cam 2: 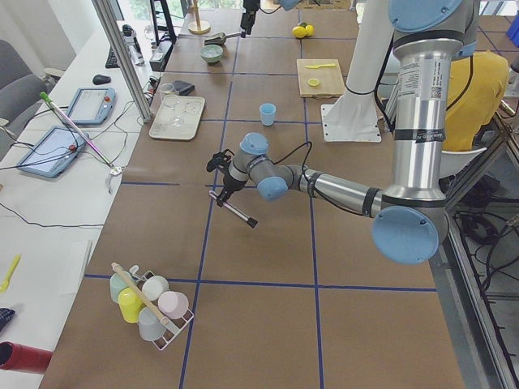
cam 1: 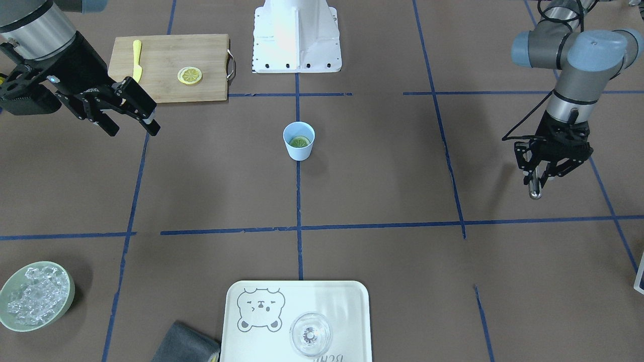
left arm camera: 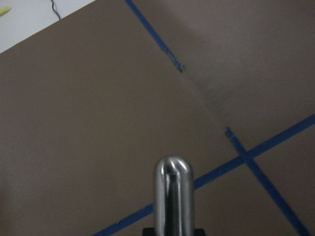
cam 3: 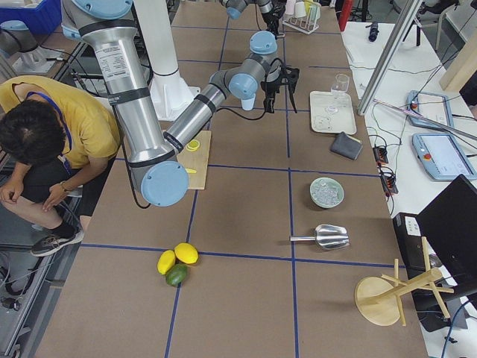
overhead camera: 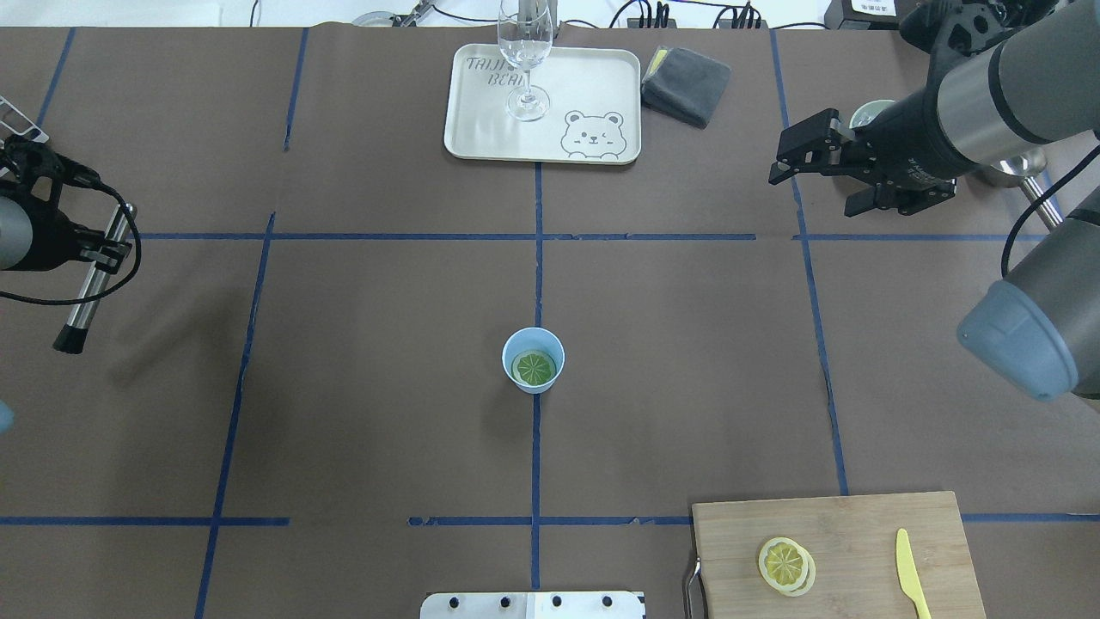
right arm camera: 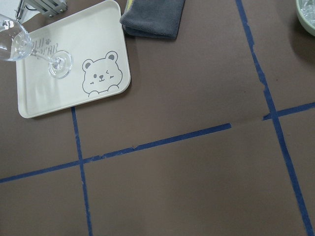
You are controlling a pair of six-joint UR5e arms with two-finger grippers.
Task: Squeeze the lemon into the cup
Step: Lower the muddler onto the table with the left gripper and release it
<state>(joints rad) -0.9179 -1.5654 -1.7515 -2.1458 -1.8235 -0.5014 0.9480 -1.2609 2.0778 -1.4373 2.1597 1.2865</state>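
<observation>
Overhead, front cameras, roughly opposed, share the cup [overhead camera: 533,360].

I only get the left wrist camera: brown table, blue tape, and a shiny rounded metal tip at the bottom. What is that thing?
Observer: A metal rod, gripped by the left gripper, which is shut on it.
Operator: Is there a lemon anywhere?
Observer: Yes, a lemon slice lies flat inside the light-blue cup, which stands upright.
Operator: What is the other arm doing?
Observer: Its right gripper is open and holds nothing.
</observation>
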